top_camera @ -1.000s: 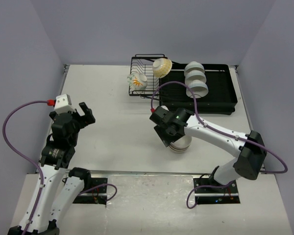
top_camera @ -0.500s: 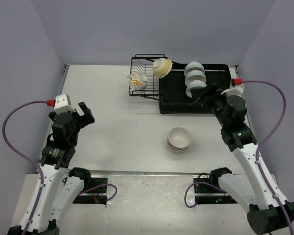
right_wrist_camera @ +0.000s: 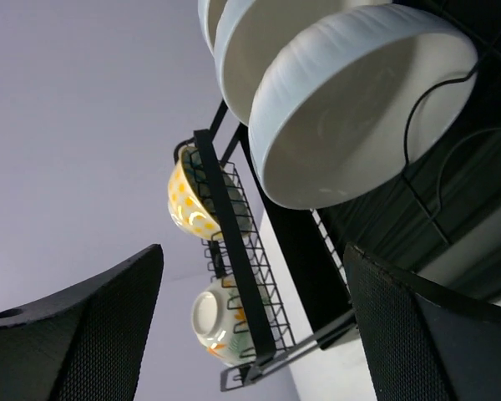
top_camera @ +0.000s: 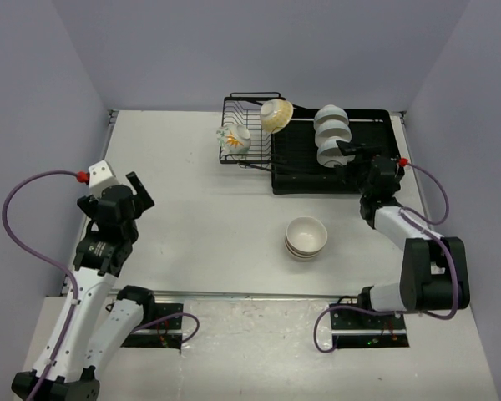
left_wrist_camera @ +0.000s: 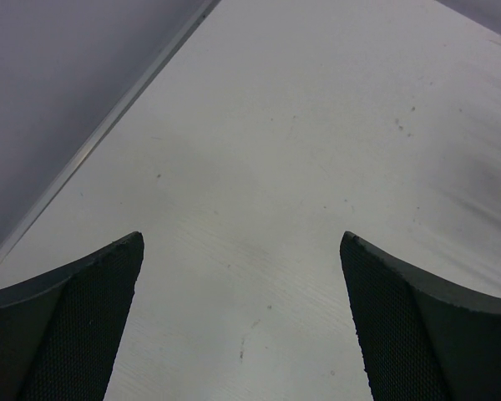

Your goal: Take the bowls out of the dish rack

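White bowls (top_camera: 331, 134) on edge in dish rack (top_camera: 376, 167), nearest just ahead of right gripper (top_camera: 349, 150); jaws wide, empty.

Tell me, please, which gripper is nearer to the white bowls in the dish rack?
Right. The right gripper is open just beside the white bowls; the left gripper hovers far across the table, at its left side.

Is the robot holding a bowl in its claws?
No. The left claw and right claw are open and empty, the white ribbed ceramic bowl untouched.
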